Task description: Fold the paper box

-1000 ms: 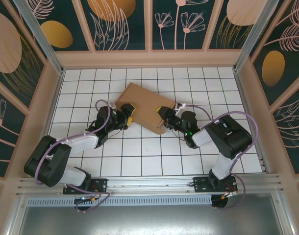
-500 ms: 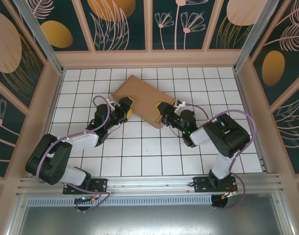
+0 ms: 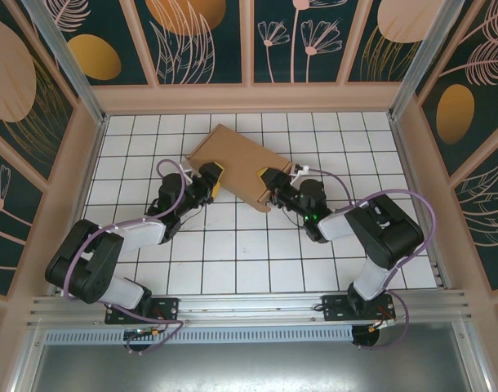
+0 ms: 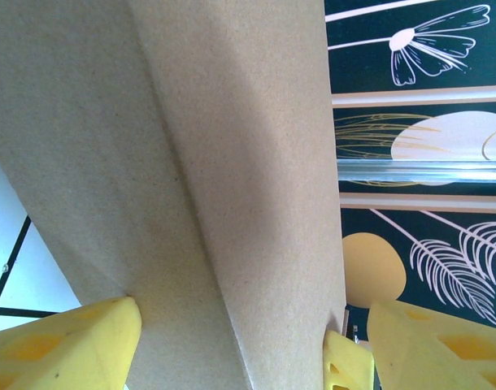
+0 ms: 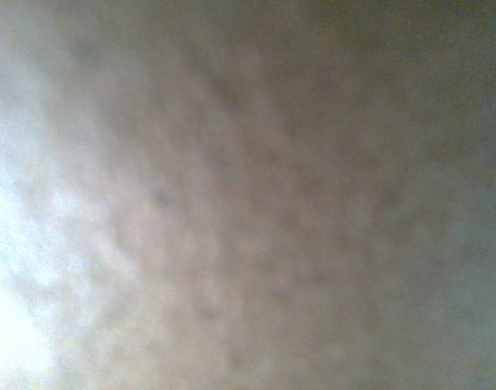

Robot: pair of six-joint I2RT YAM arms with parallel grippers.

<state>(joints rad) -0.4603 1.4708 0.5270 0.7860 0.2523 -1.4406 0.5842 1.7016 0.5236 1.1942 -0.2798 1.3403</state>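
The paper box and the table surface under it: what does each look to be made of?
The paper box: plain brown cardboard, matte and unprinted; the left wrist view shows a fine fibrous grain and a pressed crease. The table: a smooth white surface ruled with a thin black grid, probably a printed sheet or laminate board; the pictures leave open which.

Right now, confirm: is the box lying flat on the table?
No. The box is tilted, its near edge raised between both grippers, left and right.
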